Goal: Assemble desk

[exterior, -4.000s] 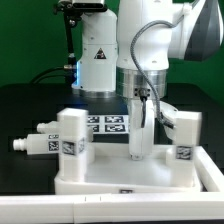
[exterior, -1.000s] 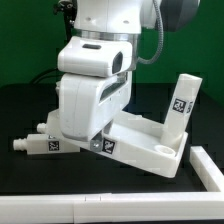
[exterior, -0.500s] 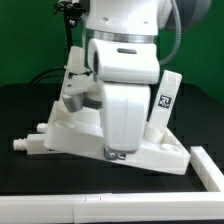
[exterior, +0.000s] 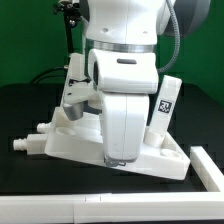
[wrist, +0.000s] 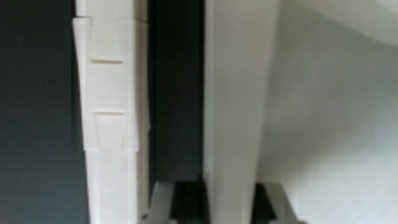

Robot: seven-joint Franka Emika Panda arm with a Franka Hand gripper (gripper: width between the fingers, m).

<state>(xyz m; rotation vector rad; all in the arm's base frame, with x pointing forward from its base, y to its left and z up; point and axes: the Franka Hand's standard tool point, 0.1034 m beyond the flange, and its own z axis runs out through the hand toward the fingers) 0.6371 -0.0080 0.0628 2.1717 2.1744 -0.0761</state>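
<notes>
The white desk tabletop (exterior: 160, 155) is held tilted above the black table, with its rim toward the front. My gripper (exterior: 118, 158) is shut on the front rim wall, and the arm hides most of the tray. One tagged white leg (exterior: 166, 103) stands up from the tabletop at the exterior view's right. Another leg (exterior: 76, 72) shows partly behind the arm. A loose leg (exterior: 34, 142) lies on the table at the left. In the wrist view the rim wall (wrist: 231, 100) runs between my dark fingers (wrist: 185, 205), with the gripper (wrist: 230, 203) closed on it.
A white rail (exterior: 60, 208) borders the table's front, with another piece (exterior: 212, 166) at the exterior view's right. The white robot base (exterior: 75, 20) and cables stand at the back. A long white edge (wrist: 107, 110) runs beside the rim in the wrist view.
Four seconds ago the tabletop lay flat with my gripper above it. Since one second ago the arm has swung and turned over the tray, which has shifted with it. Little moved in the last half second.
</notes>
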